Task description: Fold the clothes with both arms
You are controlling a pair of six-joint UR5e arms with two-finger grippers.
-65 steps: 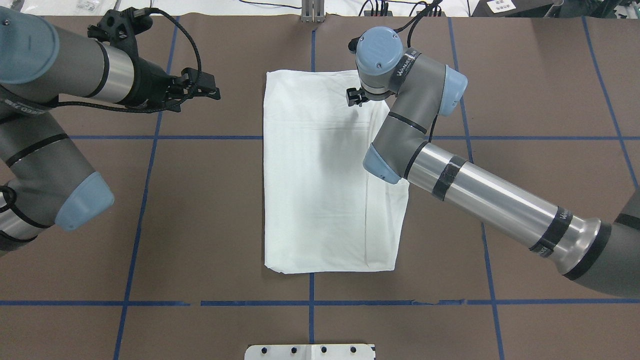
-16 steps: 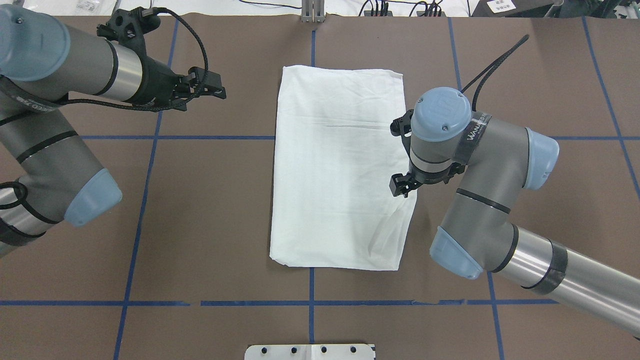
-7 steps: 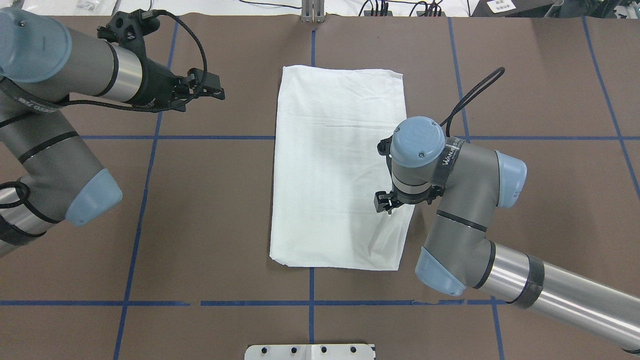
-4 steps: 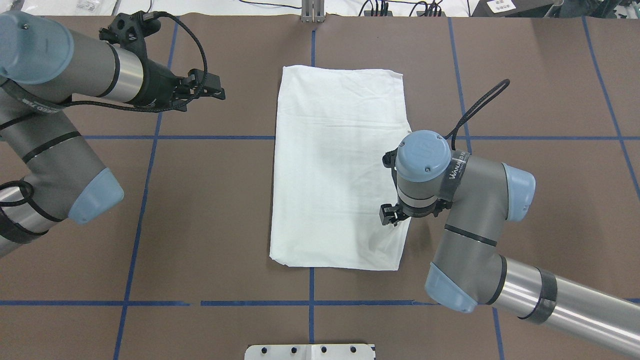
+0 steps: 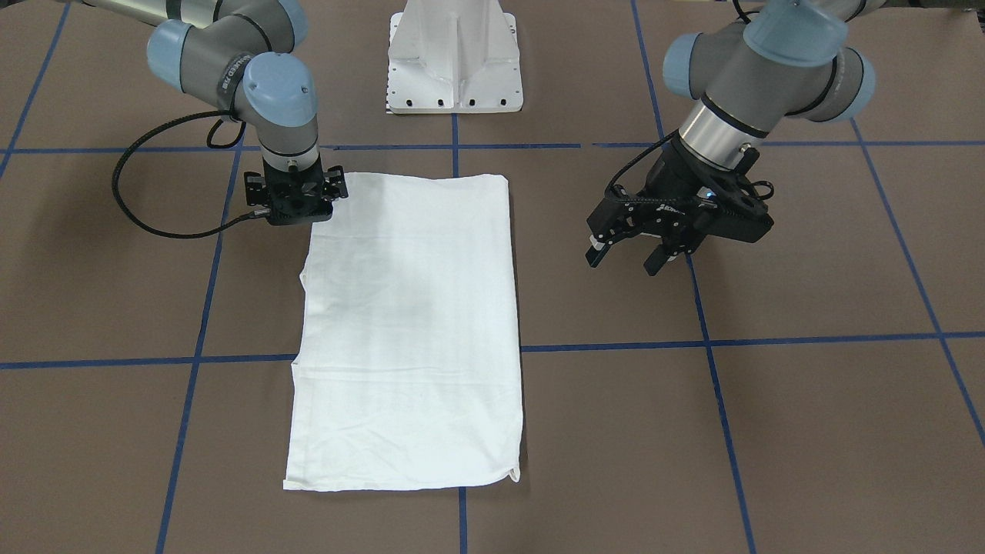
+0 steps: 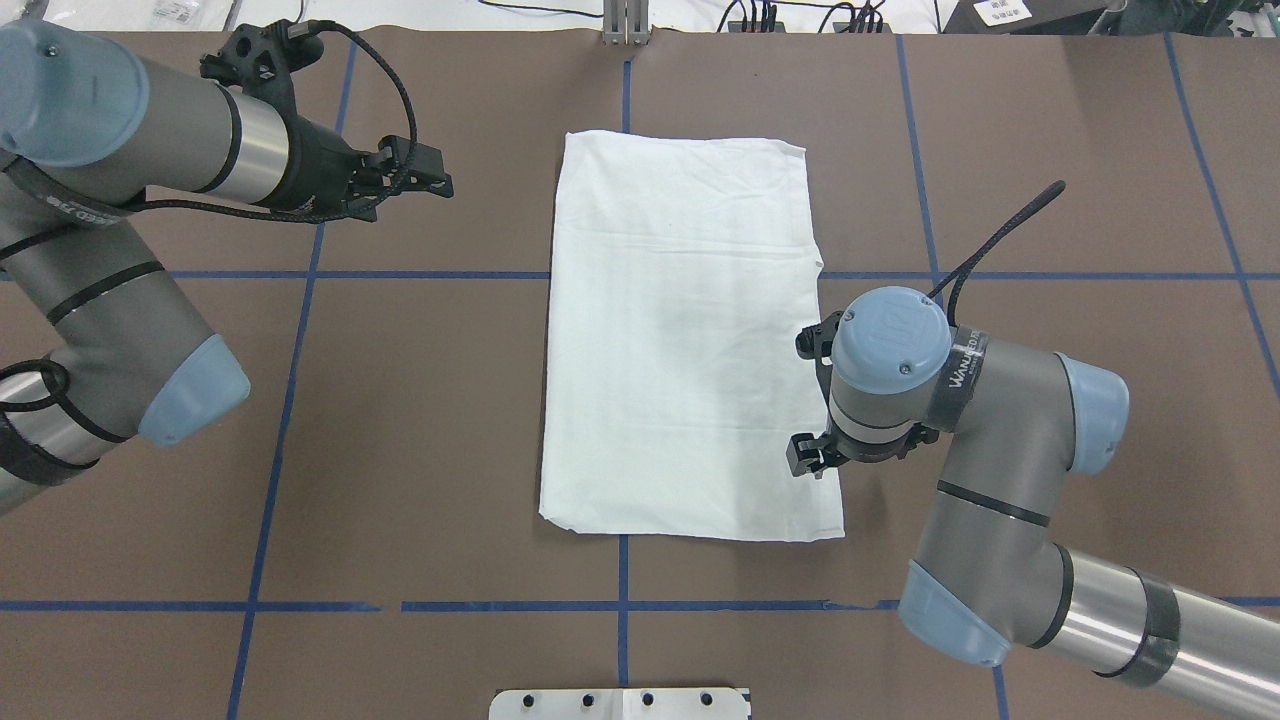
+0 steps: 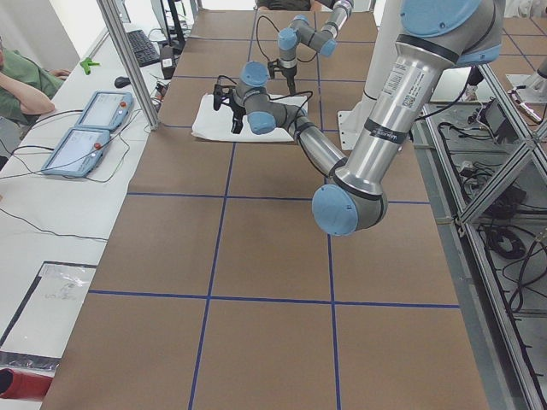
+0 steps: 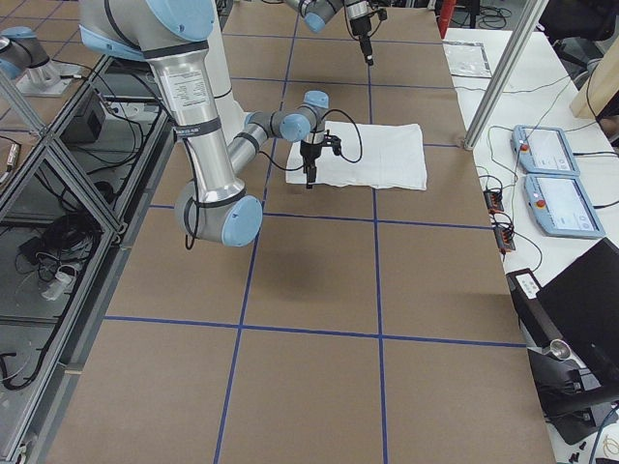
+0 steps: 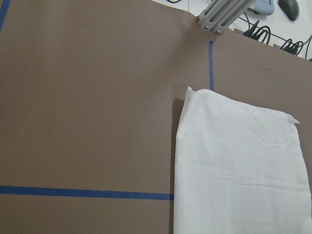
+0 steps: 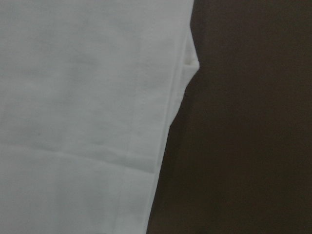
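Observation:
The white T-shirt (image 6: 680, 340) lies folded into a long flat rectangle at the table's middle; its text, collar and label are hidden. It also shows in the front view (image 5: 408, 331) and both wrist views (image 9: 239, 165) (image 10: 83, 117). My right gripper (image 6: 812, 460) points straight down on the shirt's right edge near the corner closest to me (image 5: 296, 211). Its fingers are open at that edge, mostly hidden under the wrist. My left gripper (image 6: 435, 170) is open and empty, held above the table left of the shirt's far end (image 5: 622, 263).
The brown table cover bears a grid of blue tape lines (image 6: 620, 605). The white pedestal base (image 5: 454, 54) stands at my side of the table. An aluminium post (image 6: 625, 20) stands at the far edge. Operator tablets (image 8: 551, 164) lie beyond it.
My right gripper has moved down the shirt's right edge toward me and then rightward. The shirt's near right corner shifted right and its diagonal wrinkle flattened. The left arm barely moved.

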